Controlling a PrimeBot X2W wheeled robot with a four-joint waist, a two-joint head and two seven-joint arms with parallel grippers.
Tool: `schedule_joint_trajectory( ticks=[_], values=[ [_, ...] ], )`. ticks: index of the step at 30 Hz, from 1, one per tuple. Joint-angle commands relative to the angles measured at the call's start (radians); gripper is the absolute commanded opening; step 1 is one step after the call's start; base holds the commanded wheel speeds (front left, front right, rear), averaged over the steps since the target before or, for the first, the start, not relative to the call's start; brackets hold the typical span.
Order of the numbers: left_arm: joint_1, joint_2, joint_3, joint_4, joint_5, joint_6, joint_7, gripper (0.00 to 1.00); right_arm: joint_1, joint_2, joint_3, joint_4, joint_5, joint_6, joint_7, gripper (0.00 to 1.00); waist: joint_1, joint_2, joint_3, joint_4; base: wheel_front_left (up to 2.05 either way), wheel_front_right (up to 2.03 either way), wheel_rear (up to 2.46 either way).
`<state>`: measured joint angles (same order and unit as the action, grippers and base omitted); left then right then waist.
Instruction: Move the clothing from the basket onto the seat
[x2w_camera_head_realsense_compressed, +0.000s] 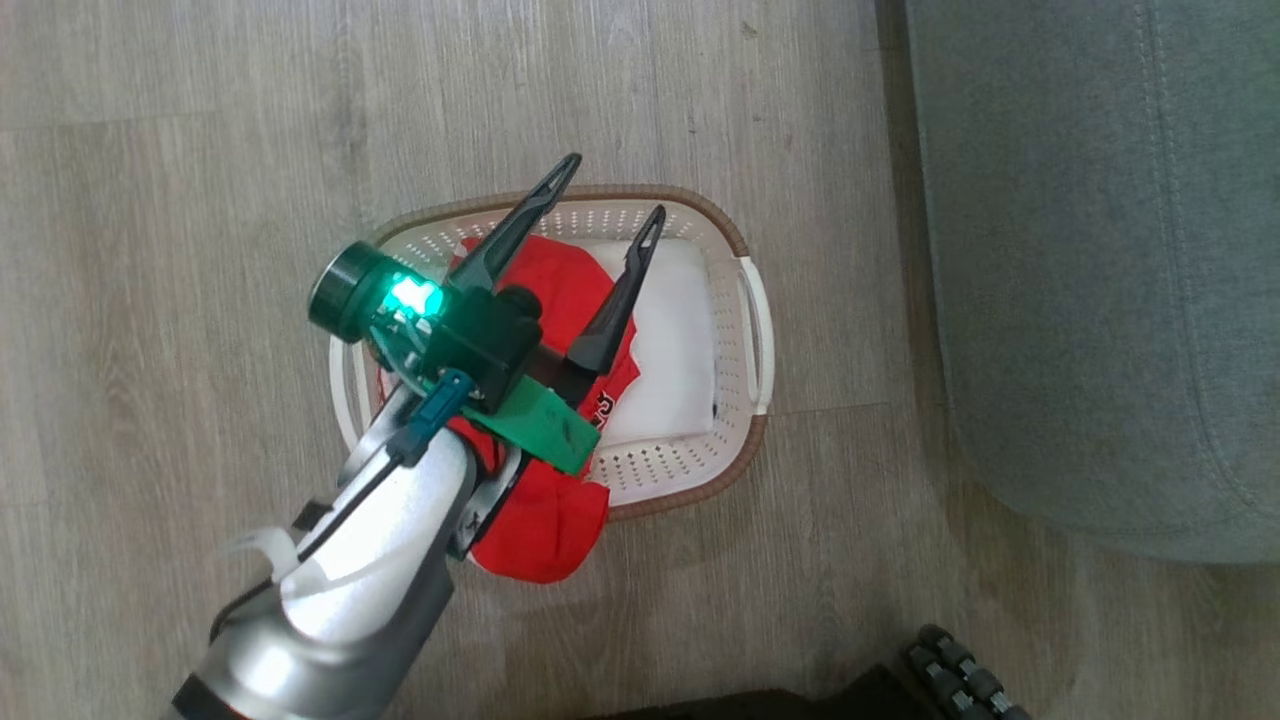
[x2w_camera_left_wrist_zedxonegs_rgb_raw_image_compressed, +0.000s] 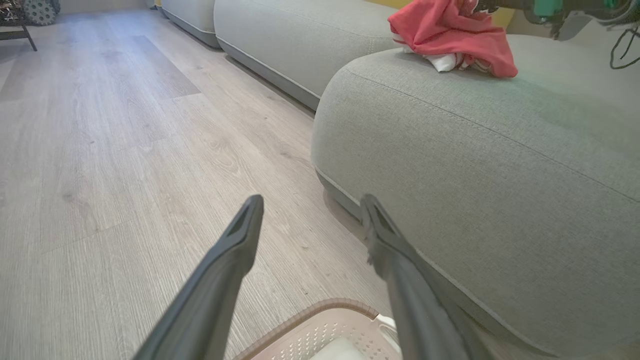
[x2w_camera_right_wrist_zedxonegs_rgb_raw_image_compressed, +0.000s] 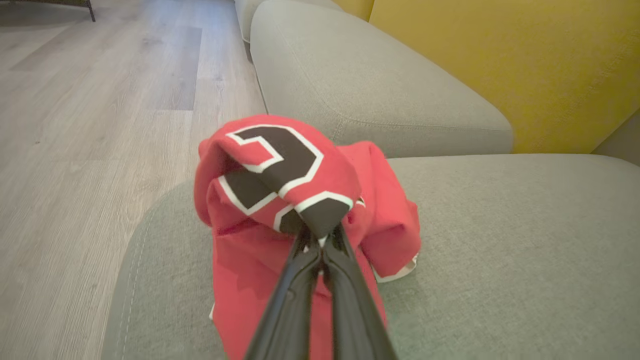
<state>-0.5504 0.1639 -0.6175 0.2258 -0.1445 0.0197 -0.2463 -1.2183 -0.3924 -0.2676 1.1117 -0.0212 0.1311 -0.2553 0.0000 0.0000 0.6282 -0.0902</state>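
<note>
The task looks about half done. In the right wrist view the right claw (x2w_camera_right_wrist_zedxonegs_rgb_raw_image_compressed: 322, 239) is closed on a red jersey (x2w_camera_right_wrist_zedxonegs_rgb_raw_image_compressed: 240, 260) with a black, white-edged number. The jersey sits at the centre of the frame, and its lower folds rest on the grey-green seat (x2w_camera_right_wrist_zedxonegs_rgb_raw_image_compressed: 500, 240). The step in hand seems to be the laying down of this garment. The next move calls for opening the fingers and then drawing the claw away cleanly, so that the thin cloth does not catch on them.

In the head view the left claw (x2w_camera_head_realsense_compressed: 615, 186) hovers above the cream basket (x2w_camera_head_realsense_compressed: 650, 470) at the centre of the frame, with its fingers wide apart and empty. The basket stands on the wooden floor (x2w_camera_head_realsense_compressed: 200, 200). A second red garment (x2w_camera_head_realsense_compressed: 560, 285) lies in the left part of the basket beside a white item (x2w_camera_head_realsense_compressed: 670, 340), and one end falls over the lower rim. This claw probably needs to descend, pinch the red cloth and carry it to the seat at the right of the frame.
</note>
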Motion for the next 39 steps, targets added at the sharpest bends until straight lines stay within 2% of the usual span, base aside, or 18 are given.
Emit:
schedule_joint_trajectory(
  ticks=[1, 10, 19, 26, 34, 39],
  values=[
    [-0.013, 0.018, 0.02, -0.038, 0.003, 0.01, 0.006, 1.0, 0.002, -0.006, -0.004, -0.027, -0.011, 0.0, -0.006, 1.0, 0.0, 0.0, -0.003, -0.003, 0.0, 0.0, 0.0],
    [0.007, 0.011, 0.021, -0.017, -0.024, 0.015, -0.002, 1.0, 0.089, 0.033, 0.033, -0.058, -0.001, 0.0, -0.006, 1.0, 0.0, 0.0, -0.075, -0.021, 0.0, 0.0, 0.0],
    [0.081, -0.004, 0.057, 0.019, -0.074, 0.032, -0.014, 1.0, 0.257, 0.042, 0.143, -0.18, 0.101, 0.0, -0.006, 1.0, 0.0, 0.0, -0.239, -0.018, 0.0, 0.0, 0.0],
    [0.186, -0.01, 0.136, -0.001, -0.107, 0.054, -0.015, 1.0, 0.393, 0.068, 0.252, -0.294, 0.194, 0.0, -0.006, 1.0, 0.0, 0.0, -0.391, 0.008, 0.0, 0.0, 0.0],
    [0.316, 0.0, 0.239, -0.012, -0.123, 0.077, -0.015, 1.0, 0.526, 0.101, 0.377, -0.412, 0.226, 0.0, -0.006, 1.0, 0.0, 0.0, -0.518, 0.04, 0.0, 0.0, 0.0],
    [0.405, 0.0, 0.316, -0.026, -0.13, 0.096, -0.015, 1.0, 0.621, 0.142, 0.406, -0.497, 0.243, 0.0, -0.006, 1.0, 0.0, 0.0, -0.583, 0.066, 0.0, 0.0, 0.0]
  ],
)
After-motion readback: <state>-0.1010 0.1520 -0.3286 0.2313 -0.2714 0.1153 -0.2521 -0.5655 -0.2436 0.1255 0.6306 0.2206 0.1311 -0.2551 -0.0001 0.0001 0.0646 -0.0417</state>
